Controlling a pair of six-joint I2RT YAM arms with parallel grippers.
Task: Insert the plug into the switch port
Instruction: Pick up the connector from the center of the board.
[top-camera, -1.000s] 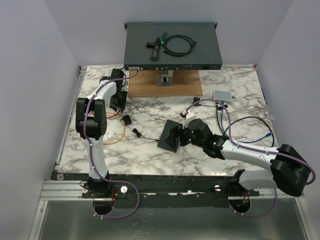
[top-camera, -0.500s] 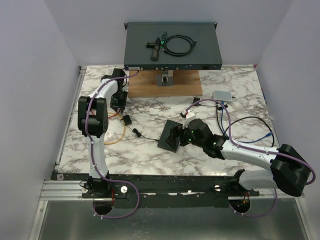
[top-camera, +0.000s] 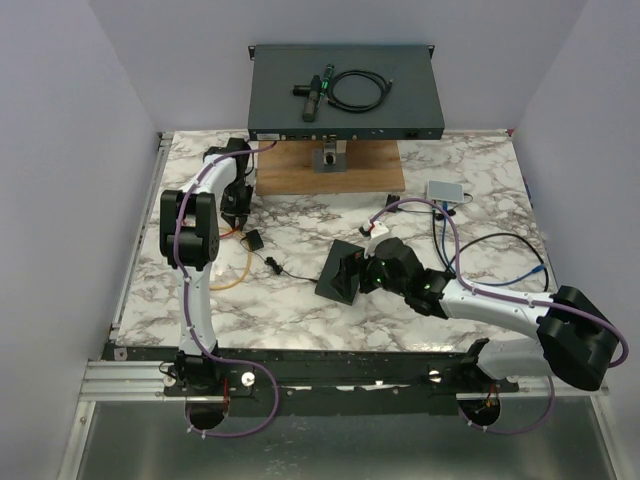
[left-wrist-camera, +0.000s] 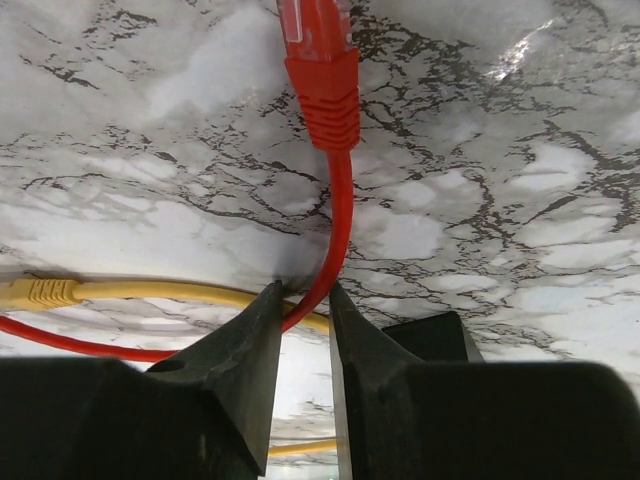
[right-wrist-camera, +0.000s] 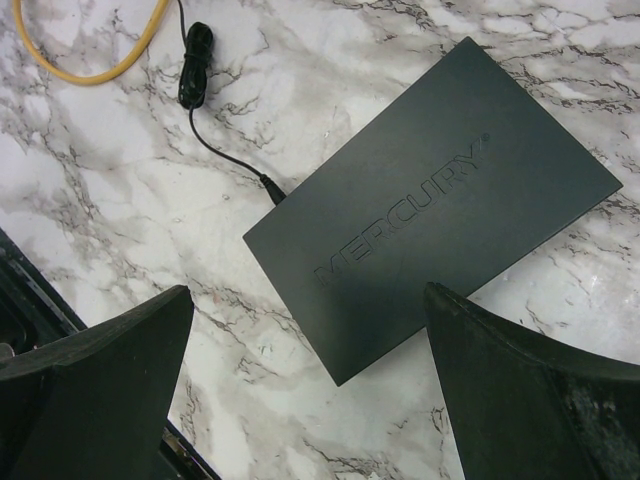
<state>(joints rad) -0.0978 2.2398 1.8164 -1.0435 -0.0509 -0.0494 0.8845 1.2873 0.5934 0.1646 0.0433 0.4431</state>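
2 fingers (left-wrist-camera: 250, 350) of the left gripper (left-wrist-camera: 305, 295) flank the red cable (left-wrist-camera: 340, 200), clamp unconfirmed; right gripper (right-wrist-camera: 308, 292) gapes wide; cable slip would misalign the plug (left-wrist-camera: 322, 70).

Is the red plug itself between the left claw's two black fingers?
No, the red plug with clear tip sits ahead of the left gripper, whose fingers straddle only its thin red cable.

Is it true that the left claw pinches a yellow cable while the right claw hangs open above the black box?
Not quite: the left wrist view shows the left claw closing on a red cable, not yellow. The right claw does hang open above the black box.
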